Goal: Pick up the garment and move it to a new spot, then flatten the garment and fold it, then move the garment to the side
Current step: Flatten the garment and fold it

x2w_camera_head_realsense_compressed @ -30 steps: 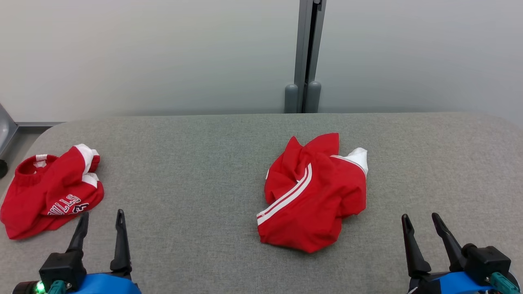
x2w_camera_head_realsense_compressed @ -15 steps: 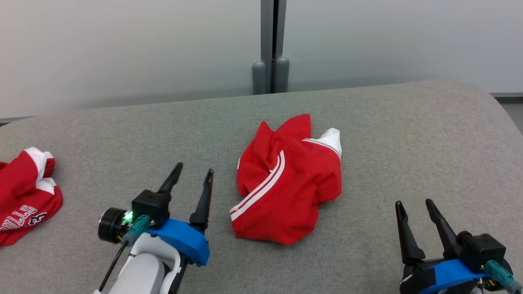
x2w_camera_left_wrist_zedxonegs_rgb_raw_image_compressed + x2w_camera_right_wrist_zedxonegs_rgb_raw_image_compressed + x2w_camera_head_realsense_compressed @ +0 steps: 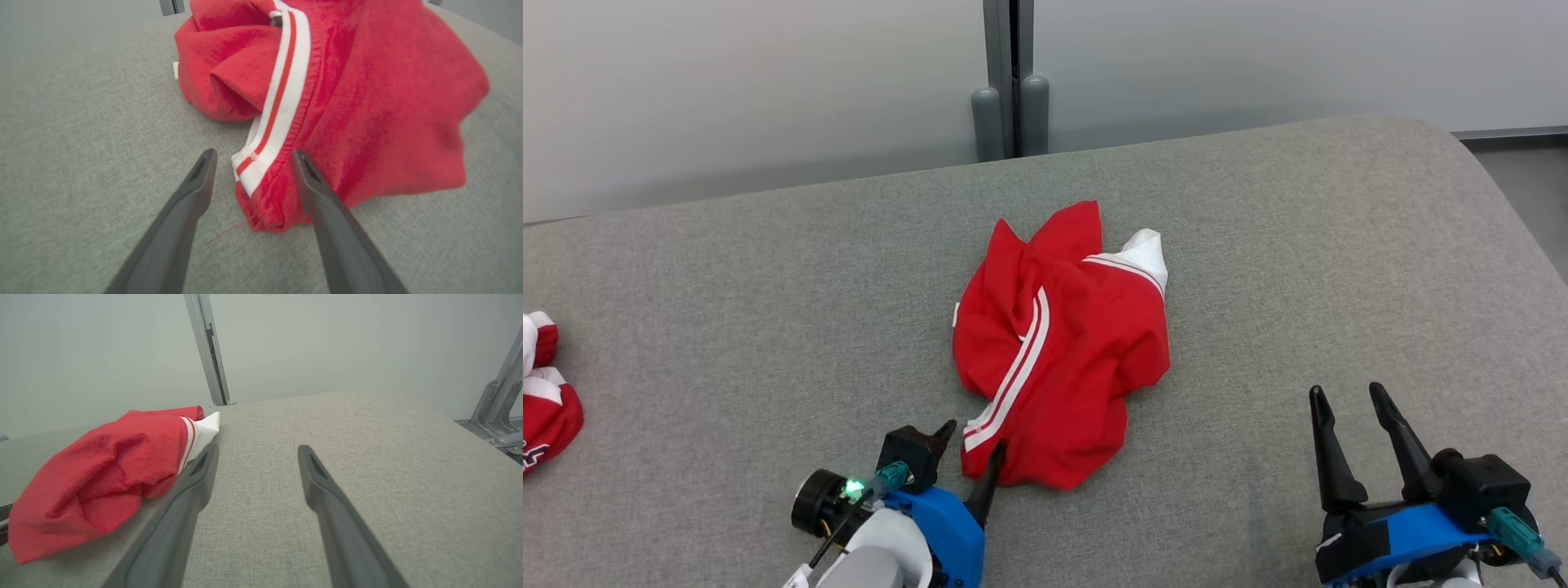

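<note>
I have bare grey tabletop [image 3: 1298,245] between the crumpled red garment [image 3: 1062,343] at the middle and the right edge, open to my right gripper [image 3: 1346,390]. A second red garment [image 3: 543,400] lies at the left edge. A grey post [image 3: 1010,82] rises behind the far edge. My left gripper [image 3: 974,435], jaws spread, straddles the garment's near hem.

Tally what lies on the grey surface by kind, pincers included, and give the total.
Garments: 2, the striped garment in the middle and the second garment at the left edge.
Pincers: 2, the left pincer around the striped garment's near corner and the right pincer apart from it, both open.
Total: 4.
</note>
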Motion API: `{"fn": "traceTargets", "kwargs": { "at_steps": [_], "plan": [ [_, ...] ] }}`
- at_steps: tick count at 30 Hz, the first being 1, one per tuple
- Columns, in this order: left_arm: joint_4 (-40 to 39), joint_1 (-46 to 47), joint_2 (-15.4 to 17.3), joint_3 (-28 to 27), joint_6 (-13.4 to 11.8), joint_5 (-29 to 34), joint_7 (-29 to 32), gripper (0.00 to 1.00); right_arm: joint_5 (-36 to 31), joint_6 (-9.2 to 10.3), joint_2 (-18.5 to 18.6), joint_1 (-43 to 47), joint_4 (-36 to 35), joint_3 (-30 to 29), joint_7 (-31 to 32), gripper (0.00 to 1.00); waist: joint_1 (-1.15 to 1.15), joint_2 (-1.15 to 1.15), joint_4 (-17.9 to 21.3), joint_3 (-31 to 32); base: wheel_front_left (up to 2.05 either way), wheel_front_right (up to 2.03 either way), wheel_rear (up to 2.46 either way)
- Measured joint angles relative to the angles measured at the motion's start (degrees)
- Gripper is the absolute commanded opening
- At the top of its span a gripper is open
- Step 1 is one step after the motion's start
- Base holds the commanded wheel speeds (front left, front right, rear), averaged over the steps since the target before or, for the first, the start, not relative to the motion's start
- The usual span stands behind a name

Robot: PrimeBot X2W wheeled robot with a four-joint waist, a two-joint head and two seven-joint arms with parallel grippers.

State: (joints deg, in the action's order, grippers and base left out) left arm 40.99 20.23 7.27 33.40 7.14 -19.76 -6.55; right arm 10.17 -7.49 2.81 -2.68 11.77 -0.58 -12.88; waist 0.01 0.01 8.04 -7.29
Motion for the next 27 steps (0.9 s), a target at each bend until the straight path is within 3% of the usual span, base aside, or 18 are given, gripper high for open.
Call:
{"fn": "traceTargets", "kwargs": {
  "at_steps": [3, 4, 5, 14, 20, 27],
  "plan": [
    [2.4, 0.1, -0.7, 1.9, 0.1, -2.2, -0.6, 1.0, 0.0, 0.0, 0.0, -0.6, 0.2, 0.1, -0.3, 1.0, 0.0, 0.0, 0.5, -0.1, 0.0, 0.0, 0.0],
    [2.9, 0.3, -1.0, 2.8, 0.1, -3.3, -0.7, 0.3, 0.0, 0.0, 0.0, -0.6, 0.3, 0.0, -0.4, 1.0, 0.0, 0.0, 0.6, -0.1, 0.0, 0.0, 0.0],
    [3.3, 0.6, -1.3, 3.6, 0.1, -3.9, -1.2, 0.0, 0.0, 0.01, 0.0, -0.6, 0.3, -0.1, -0.4, 1.0, 0.0, 0.0, 0.6, -0.1, 0.0, 0.0, 0.0],
    [5.9, 3.9, -1.0, 6.1, 0.3, -8.5, -6.3, 0.0, 0.0, 0.0, 0.0, -0.5, 0.5, -1.0, -0.6, 1.0, -0.01, -0.01, -0.8, 1.0, 0.0, 0.0, 0.0],
    [1.6, 4.8, 2.4, -0.6, -2.1, -10.2, -8.3, 0.0, 0.0, 0.0, 0.0, 0.4, 0.7, -1.2, -0.8, 1.0, -0.01, -0.01, -2.9, 2.1, 0.0, 0.0, 0.0],
    [-12.8, -4.4, 8.2, -11.2, -6.7, -9.4, -8.4, 0.0, 0.1, 0.0, 0.0, 0.9, 0.5, -1.4, -0.8, 1.0, -0.01, -0.01, -5.7, 2.5, 0.0, 0.0, 0.0]
  ]
}}
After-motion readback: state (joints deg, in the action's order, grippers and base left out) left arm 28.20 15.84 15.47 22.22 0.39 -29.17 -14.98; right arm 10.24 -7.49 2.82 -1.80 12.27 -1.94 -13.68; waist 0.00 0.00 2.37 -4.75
